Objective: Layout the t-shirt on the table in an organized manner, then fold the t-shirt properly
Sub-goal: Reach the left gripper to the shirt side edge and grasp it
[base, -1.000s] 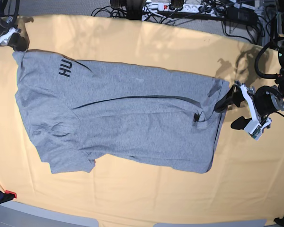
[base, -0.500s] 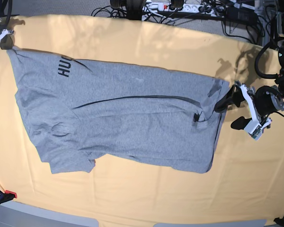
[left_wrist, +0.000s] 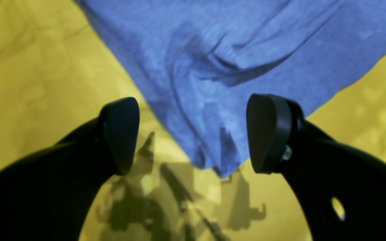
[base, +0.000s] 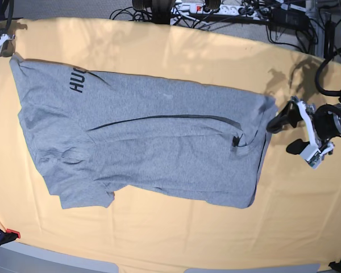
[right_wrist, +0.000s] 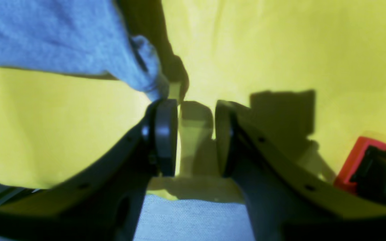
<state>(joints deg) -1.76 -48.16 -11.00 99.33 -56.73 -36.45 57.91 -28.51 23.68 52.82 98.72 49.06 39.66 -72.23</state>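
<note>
Yellow-orange cloth covers the table (base: 176,244), where the t-shirt (base: 148,142) lies spread, still rumpled. Left gripper (base: 287,133) stands wide open beside one corner; right gripper (right_wrist: 196,137), partly open, holds nothing at another. Layout seems nearly done; smoothing, then folding, likely follows.

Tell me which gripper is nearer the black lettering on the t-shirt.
Right. The right gripper sits at the t-shirt's corner beside the lettering; the left gripper is off the opposite end.
</note>
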